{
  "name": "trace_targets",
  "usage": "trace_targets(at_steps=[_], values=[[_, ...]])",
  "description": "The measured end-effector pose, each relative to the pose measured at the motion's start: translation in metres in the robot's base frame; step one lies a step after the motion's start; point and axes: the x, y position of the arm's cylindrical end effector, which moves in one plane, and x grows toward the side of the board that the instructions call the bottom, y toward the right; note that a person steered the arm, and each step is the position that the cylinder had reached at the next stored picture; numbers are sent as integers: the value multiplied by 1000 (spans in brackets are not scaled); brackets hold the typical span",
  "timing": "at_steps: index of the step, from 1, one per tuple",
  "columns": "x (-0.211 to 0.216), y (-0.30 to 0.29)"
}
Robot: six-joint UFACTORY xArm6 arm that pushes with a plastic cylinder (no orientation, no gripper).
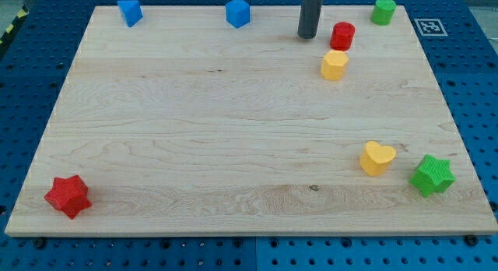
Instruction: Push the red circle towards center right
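Observation:
The red circle (341,36), a short red cylinder, stands near the view's top right on the wooden board (194,139). My tip (307,36) is the lower end of the dark rod that comes down from the view's top. It rests just left of the red circle, with a small gap between them. A yellow hexagon-like block (334,65) sits just below the red circle, nearly touching it.
A green cylinder (383,11) is at the top right corner. Two blue blocks sit on the top edge (130,12) (238,12). A yellow heart (377,157) and a green star (432,175) are at the bottom right. A red star (68,196) is at the bottom left.

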Motion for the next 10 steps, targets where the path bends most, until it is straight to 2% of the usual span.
trace_targets(at_steps=[1,2,3,6,8,10], values=[[-22,1],[-18,12],[3,31],[33,82],[13,94],[50,140]])
